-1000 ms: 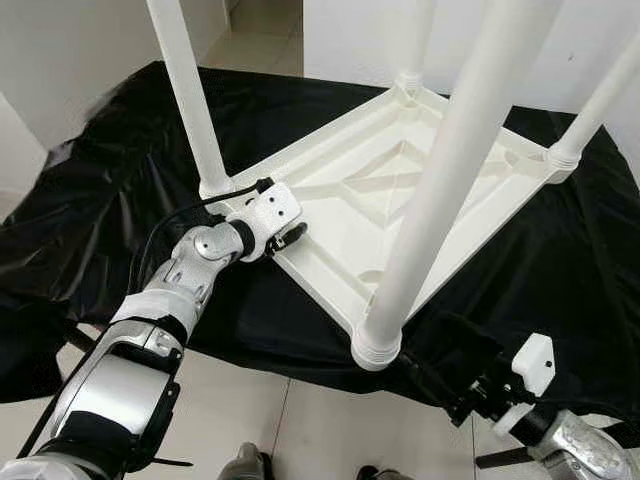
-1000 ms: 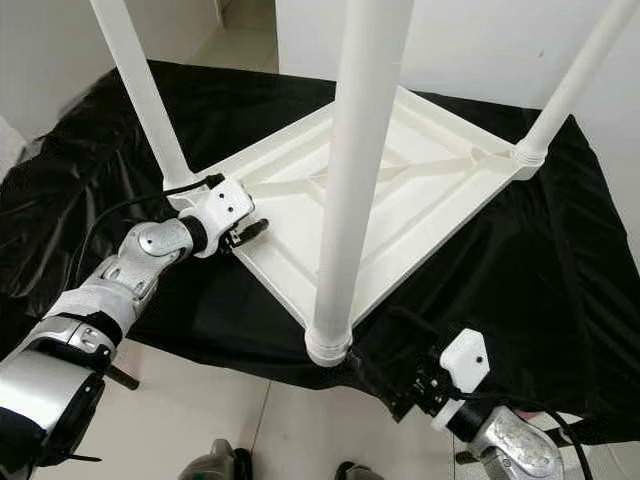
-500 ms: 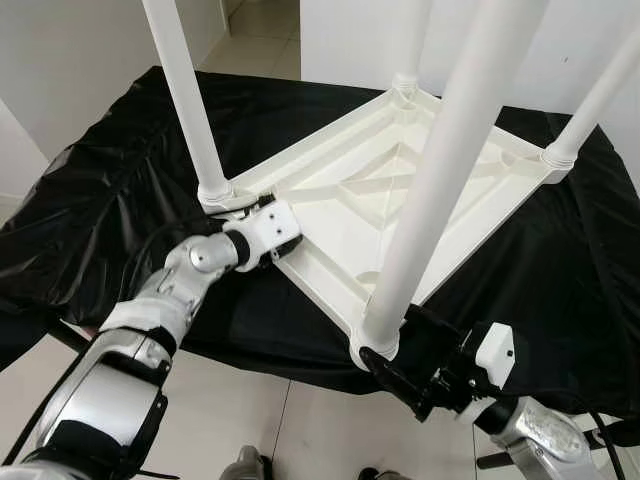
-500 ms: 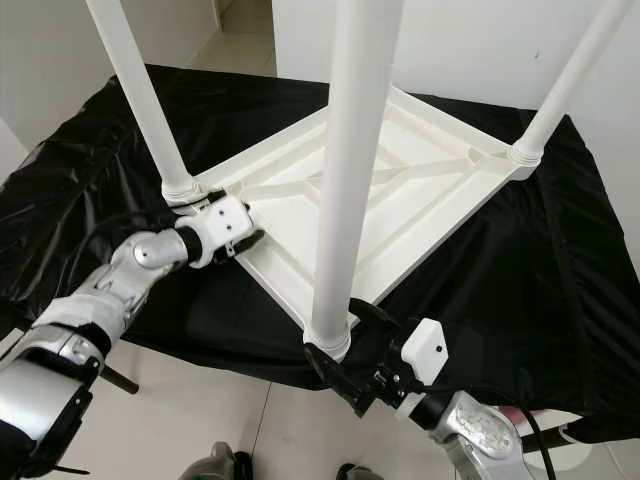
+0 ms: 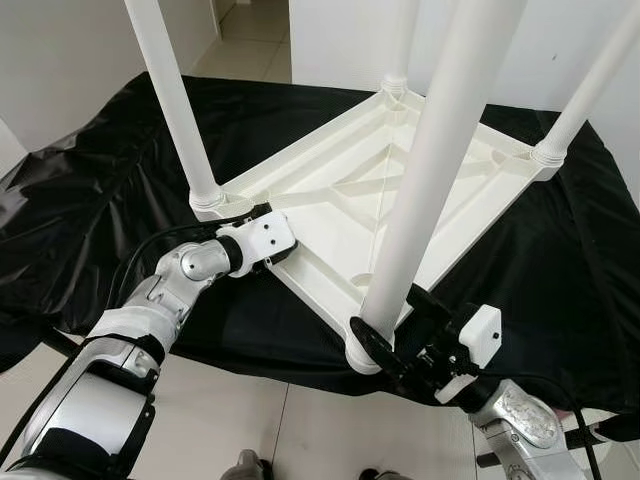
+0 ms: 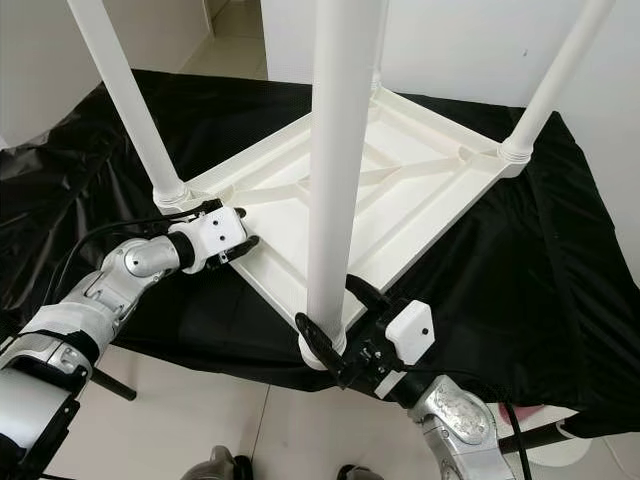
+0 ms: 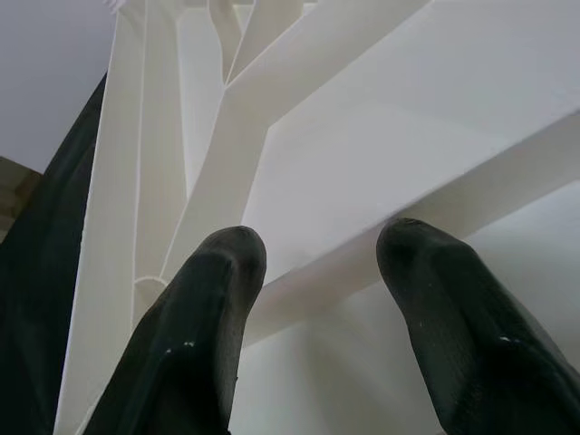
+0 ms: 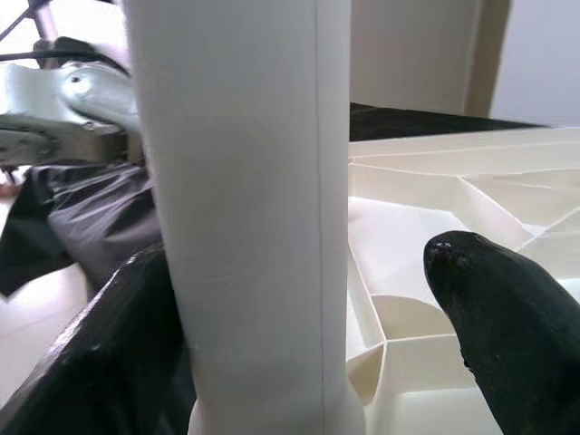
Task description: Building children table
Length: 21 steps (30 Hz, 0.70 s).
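Observation:
A white plastic children's table (image 5: 330, 190) lies upside down on a black cloth, its legs pointing up. The nearest leg (image 5: 432, 170) stands in the corner socket at the front edge. My right gripper (image 5: 387, 320) is open around the base of that leg. In the right wrist view one finger (image 8: 100, 344) lies against the leg (image 8: 245, 199) and the other finger (image 8: 507, 317) stands apart from it. My left gripper (image 5: 284, 250) is at the table's near-left rim, just below the left leg (image 5: 175, 110). It is open, its fingers (image 7: 195, 335) straddling a white rib (image 7: 326, 263).
The black cloth (image 5: 90, 200) covers the whole work surface and hangs over its front edge. Two more legs (image 5: 580, 90) rise at the back and right corners. Light tiled floor (image 5: 250, 430) lies below, and a white wall (image 6: 450, 40) stands behind.
My right gripper rose from the lower right and closed in on the base of the nearest leg. My left gripper stayed at the table's rim. The camera shifted slightly.

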Available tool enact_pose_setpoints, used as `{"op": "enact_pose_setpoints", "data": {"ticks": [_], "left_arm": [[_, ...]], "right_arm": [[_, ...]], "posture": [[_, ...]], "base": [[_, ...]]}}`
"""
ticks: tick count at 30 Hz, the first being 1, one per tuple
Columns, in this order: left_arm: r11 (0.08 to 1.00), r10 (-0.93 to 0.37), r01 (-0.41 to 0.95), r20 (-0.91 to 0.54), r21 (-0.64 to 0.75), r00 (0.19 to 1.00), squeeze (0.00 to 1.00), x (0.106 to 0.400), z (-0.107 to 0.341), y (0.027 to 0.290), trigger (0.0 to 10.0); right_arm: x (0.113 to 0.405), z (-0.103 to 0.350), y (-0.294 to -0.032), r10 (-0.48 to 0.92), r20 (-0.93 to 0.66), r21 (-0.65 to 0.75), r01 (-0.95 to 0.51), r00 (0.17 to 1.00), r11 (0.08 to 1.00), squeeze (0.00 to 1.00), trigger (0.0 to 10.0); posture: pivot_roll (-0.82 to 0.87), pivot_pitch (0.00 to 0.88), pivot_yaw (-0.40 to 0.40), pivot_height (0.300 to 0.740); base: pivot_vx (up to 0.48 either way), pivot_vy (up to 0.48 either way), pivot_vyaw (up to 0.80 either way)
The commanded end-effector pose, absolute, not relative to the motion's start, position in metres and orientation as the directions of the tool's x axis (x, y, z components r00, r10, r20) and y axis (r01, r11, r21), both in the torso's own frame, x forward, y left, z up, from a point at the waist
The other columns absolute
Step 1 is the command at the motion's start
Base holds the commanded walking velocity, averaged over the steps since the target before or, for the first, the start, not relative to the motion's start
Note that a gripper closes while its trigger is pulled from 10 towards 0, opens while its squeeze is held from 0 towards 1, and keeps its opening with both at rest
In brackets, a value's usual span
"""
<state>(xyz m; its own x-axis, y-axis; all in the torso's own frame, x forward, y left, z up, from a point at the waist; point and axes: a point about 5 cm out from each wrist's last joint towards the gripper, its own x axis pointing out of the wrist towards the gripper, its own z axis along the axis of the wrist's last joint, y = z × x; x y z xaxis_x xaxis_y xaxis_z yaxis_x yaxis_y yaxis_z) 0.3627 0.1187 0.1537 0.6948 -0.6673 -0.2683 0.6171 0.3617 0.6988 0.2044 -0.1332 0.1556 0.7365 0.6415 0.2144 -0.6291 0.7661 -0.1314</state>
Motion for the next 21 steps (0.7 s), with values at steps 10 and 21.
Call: {"op": "enact_pose_setpoints", "data": {"ticks": [10, 21], "left_arm": [[0.004, -0.702, 0.895, -0.636, 0.445, 0.320, 0.00, 0.326, 0.104, 0.133, 10.0], [-0.065, -0.703, 0.909, -0.666, 0.411, 0.250, 0.00, 0.311, 0.099, 0.142, 10.0]], "right_arm": [[0.205, 0.140, -0.150, 0.553, 0.121, -0.178, -0.530, 0.824, 0.829, 0.00, 10.0], [0.191, 0.134, -0.169, 0.496, 0.088, -0.192, -0.474, 0.864, 0.859, 0.00, 10.0]], "posture": [[0.06, 0.137, 0.062, 0.740], [0.05, 0.147, 0.067, 0.740]], "base": [[0.000, 0.000, 0.00], [0.000, 0.000, 0.00]]}}
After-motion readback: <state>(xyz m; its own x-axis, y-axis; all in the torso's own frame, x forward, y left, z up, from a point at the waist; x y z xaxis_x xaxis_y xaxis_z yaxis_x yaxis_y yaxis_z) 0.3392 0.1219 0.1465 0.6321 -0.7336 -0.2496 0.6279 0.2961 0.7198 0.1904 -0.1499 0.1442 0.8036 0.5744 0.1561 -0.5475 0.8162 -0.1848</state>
